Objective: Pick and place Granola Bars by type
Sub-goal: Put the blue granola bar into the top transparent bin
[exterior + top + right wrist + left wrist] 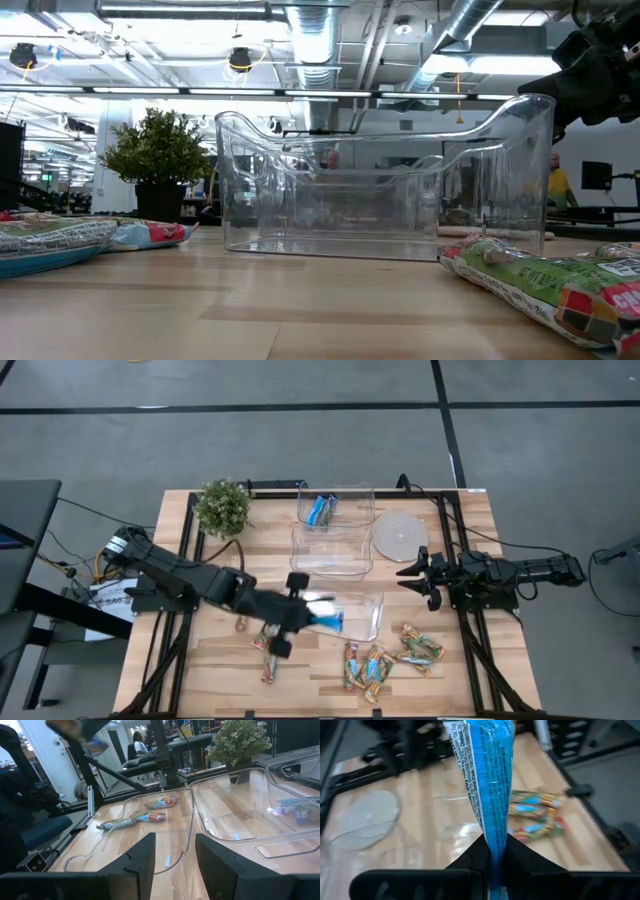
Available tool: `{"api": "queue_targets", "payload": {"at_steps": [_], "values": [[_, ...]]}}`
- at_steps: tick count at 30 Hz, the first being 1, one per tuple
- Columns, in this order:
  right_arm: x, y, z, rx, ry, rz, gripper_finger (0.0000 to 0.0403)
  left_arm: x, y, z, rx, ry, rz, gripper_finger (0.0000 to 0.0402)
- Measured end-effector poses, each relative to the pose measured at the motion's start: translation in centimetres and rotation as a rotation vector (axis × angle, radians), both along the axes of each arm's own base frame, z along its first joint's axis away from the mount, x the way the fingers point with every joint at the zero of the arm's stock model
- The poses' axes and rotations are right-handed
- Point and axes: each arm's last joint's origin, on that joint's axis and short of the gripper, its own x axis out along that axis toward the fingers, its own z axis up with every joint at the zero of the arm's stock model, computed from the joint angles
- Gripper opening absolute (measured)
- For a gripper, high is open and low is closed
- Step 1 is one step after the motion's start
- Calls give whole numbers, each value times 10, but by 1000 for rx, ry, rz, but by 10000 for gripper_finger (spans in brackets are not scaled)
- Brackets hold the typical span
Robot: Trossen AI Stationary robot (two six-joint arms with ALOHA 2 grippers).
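- Table [210, 680] — a light wooden top, with a dark arm at each side.
- Left arm [190, 582] reaches across the table toward its middle. Its gripper [318, 618] is pinched tight on a blue bar [487, 780]; in the left wrist view the wrapper stands up from between the two fingers [470, 862]. From above, the bar sits at the edge of the nearest tub [360, 615].
- Right arm [500, 575] waits at the right edge of the table, beside a round woven mat [398, 535]. Its gripper [172, 855] has its fingers parted with nothing between them.
- Three clear tubs: the near one by the left gripper, a middle tub [335, 550] that looks bare inside, and a far tub [340, 503] with a blue bar [320, 510] lying in it.
- Plant [222, 507] in a pot stands at the far left corner of the table.
- Loose bars — a cluster [385, 657] lies on the wood at the near right, just beyond the near tub, in red, green and orange wrappers with some light blue.
- Three more bars [268, 655] lie near the left gripper, on the near left part of the table.
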Motion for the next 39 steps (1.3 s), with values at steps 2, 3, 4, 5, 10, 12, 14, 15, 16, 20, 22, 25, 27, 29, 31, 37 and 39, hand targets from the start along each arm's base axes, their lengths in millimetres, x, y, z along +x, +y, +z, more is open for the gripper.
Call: {"api": "queue_targets", "payload": {"at_steps": [2, 3, 4, 5, 10, 12, 14, 15, 16, 20, 22, 25, 27, 29, 31, 37, 39], "values": [[0, 0, 0, 0, 0, 0, 134, 6, 17, 1, -2, -7, 53, 29], [0, 0, 0, 0, 0, 0, 134, 9, 26, 1, -4, -12, 82, 29], [0, 0, 0, 0, 0, 0, 134, 12, 37, 2, -7, -22, 114, 29], [0, 0, 0, 0, 0, 0, 134, 15, 47, 3, -9, -32, 146, 29], [0, 0, 0, 0, 0, 0, 133, 23, 108, 6, -3, -79, 343, 29], [0, 0, 0, 0, 0, 0, 133, 24, 135, 8, 3, -99, 432, 29], [0, 0, 0, 0, 0, 0, 134, 22, 161, 9, -6, -122, 524, 29], [0, 0, 0, 0, 0, 0, 134, 21, 174, 9, -19, -129, 573, 29], [0, 0, 0, 0, 0, 0, 134, 19, 186, 10, -38, -139, 621, 29], [0, 0, 0, 0, 0, 0, 133, 7, 228, 10, -105, -169, 792, 29], [0, 0, 0, 0, 0, 0, 133, 1, 246, 10, -121, -177, 856, 29], [0, 0, 0, 0, 0, 0, 134, -9, 266, 10, -134, -188, 931, 29], [0, 0, 0, 0, 0, 0, 134, -13, 275, 10, -136, -191, 962, 29], [0, 0, 0, 0, 0, 0, 133, -16, 280, 10, -144, -196, 984, 29], [0, 0, 0, 0, 0, 0, 133, -18, 283, 10, -151, -199, 996, 29], [0, 0, 0, 0, 0, 0, 134, -18, 285, 10, -152, -201, 1002, 29], [0, 0, 0, 0, 0, 0, 133, -18, 285, 10, -161, -205, 1005, 29]]}}
